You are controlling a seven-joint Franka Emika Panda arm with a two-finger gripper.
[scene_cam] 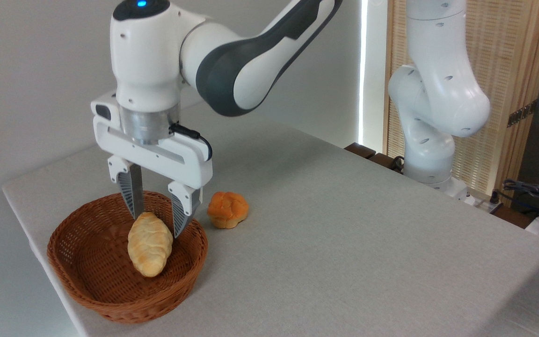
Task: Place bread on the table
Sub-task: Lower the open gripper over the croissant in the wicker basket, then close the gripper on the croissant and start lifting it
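Observation:
The bread [150,245], a pale golden ridged loaf, lies lengthwise inside the brown wicker basket [80,276] at the table's front left. My gripper [155,227] hangs straight down over the basket, open, with one finger on each side of the loaf's far end. The fingertips [134,213] are level with the top of the loaf and close to it; I see no squeeze on it. The table [344,234] is covered in light grey-beige fabric.
A small round orange bun [228,209] sits on the fabric just right of the basket. A second white robot arm [431,93] stands at the back right by a wooden slatted screen. Cables lie off the table's right edge.

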